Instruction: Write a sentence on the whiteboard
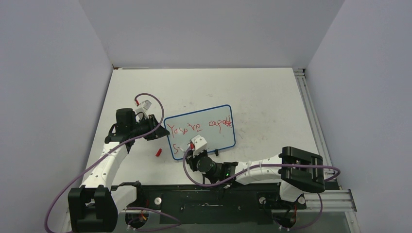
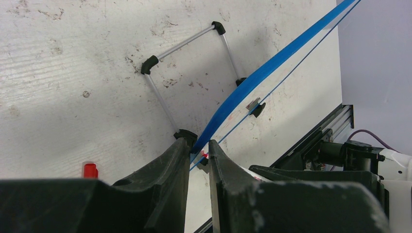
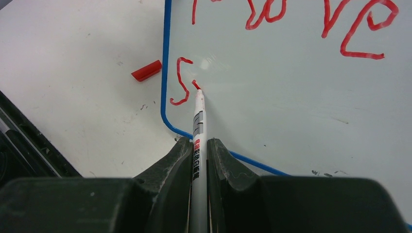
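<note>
Inventory, from the arm bases outward.

- Arms: two, on a black base plate (image 1: 209, 200) at the table's near edge, both reaching toward the whiteboard (image 1: 216, 138).
- Right gripper (image 3: 198, 143): one, at the whiteboard's near left corner. Its fingers are pinched onto the marker.
- Marker (image 3: 198, 121): one, white barrel with a red tip. The tip touches the whiteboard just right of the "S" (image 3: 180, 82).
- Left gripper (image 2: 198, 145): one, at the whiteboard's left edge. Its fingers stand narrow with the blue frame running between them, so I read it as clamped on that edge.
- Cap (image 1: 158, 152): one, red, lying on the table just off the whiteboard's near left corner and apart from the frame.
- Whiteboard: one, glossy white with a thin blue frame and rounded corners, at the middle of the table, between the two grippers.
- Sentence (image 1: 187, 128): red handwriting. I count one full line along the whiteboard's far side, roughly "You're capable", and one letter, the "S", on the second line near the left edge.
- Metal rod stand (image 2: 184, 42): one, with four black corner pieces, seen in the left wrist view behind the whiteboard's edge.
- Table (image 1: 272, 97): one, white, scuffed and speckled with dark marks. One aluminium rail (image 1: 306, 97) runs along its side, right of the whiteboard.
- Walls (image 1: 194, 29): three, plain pale lavender, enclosing the table left of, right of and beyond the whiteboard.
</note>
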